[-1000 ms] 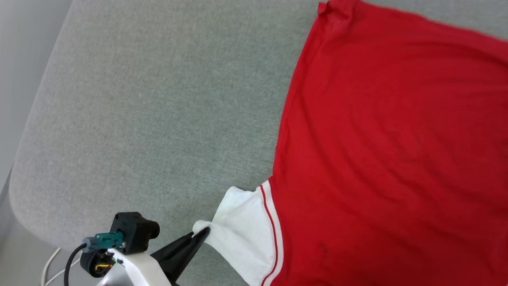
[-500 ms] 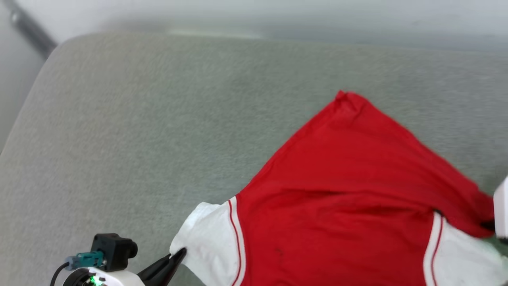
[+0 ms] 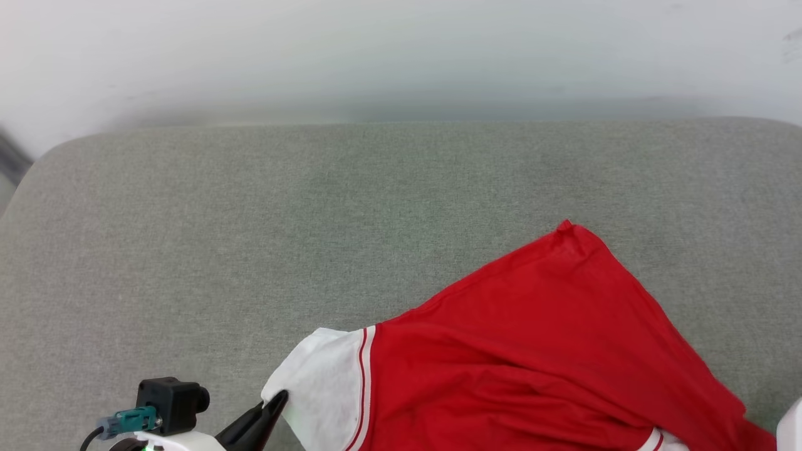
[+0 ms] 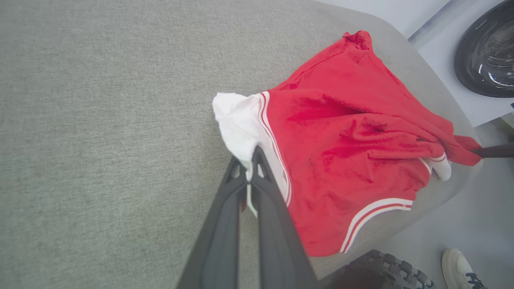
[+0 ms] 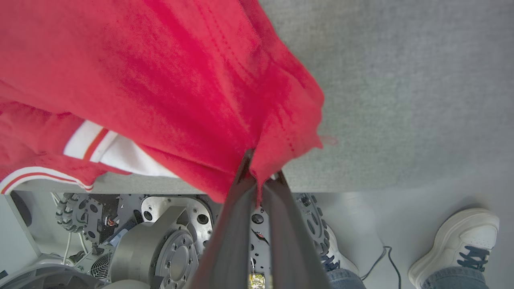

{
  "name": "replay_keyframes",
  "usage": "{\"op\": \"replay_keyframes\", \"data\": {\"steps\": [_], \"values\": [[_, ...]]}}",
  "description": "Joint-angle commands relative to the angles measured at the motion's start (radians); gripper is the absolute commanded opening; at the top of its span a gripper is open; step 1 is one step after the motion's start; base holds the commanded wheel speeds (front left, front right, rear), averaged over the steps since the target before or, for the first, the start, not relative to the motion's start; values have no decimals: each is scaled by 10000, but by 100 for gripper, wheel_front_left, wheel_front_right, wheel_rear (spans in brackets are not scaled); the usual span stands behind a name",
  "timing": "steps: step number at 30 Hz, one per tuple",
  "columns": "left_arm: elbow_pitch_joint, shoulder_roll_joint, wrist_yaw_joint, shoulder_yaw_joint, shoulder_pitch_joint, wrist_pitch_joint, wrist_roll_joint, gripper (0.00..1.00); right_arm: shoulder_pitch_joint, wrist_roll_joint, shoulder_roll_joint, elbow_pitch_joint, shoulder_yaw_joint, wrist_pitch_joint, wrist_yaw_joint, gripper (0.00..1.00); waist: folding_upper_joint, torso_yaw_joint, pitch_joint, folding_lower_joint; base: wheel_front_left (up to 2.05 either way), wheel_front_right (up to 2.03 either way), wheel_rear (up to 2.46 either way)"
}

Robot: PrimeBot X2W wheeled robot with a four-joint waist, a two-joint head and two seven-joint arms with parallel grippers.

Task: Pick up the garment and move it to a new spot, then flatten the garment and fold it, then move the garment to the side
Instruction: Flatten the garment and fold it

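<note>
The red shirt (image 3: 532, 351) lies bunched at the near right corner of the grey table (image 3: 219, 238), and part of it lies close to the edge. Wide grey room lies to its left and behind it. The left gripper (image 4: 249, 160) has its 2 fingers pinched tight on the white sleeve (image 4: 237, 120). The right gripper (image 5: 259, 168) is pinched tight on a red edge. The left wrist view shows a round washer door (image 4: 488, 52). The right wrist view shows a white shoe (image 5: 457, 241).

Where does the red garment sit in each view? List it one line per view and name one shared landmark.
Head view: garment at lower right, running off the bottom edge.
Left wrist view: garment centre to right.
Right wrist view: garment across the upper left.
Shared landmark: the grey fabric surface under it.
</note>
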Motion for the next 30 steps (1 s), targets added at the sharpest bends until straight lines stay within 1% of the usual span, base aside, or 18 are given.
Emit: {"op": "replay_keyframes", "data": {"steps": [1,6,8,14,20,22,25,30], "values": [[19,-63,71,29,74,-132,-10,0,405,95,158,-180,-34,-61,-4,0,-1,-105,-126,2,0,0,0],[37,-262,186,58,58,-299,-50,0,990,129,374,-395,14,-275,-4,0,-1,-196,-281,2,0,0,0],[14,-288,180,-1,28,-300,-15,0,987,62,282,-502,74,-527,-4,100,-1,-211,-313,2,0,0,0],[-170,-149,229,-63,20,-238,160,0,447,462,-263,-1225,555,-478,-4,100,-1,-178,-266,2,0,0,0],[-525,-66,212,-176,-206,-169,404,0,-649,788,-788,-2347,1033,-20,-4,100,-1,160,141,2,0,0,0],[-650,-48,186,-207,-320,-162,492,0,-1185,736,-834,-2603,1222,152,-4,100,-1,320,347,2,0,0,0],[-818,-25,152,-272,-501,-123,595,0,-2077,608,-689,-2721,1566,400,-4,100,-1,615,688,2,0,0,0],[-1055,-52,67,-409,-871,-50,767,0,-3485,-18,-516,-2132,2101,628,-4,100,-1,1187,1254,2,0,0,0]]}}
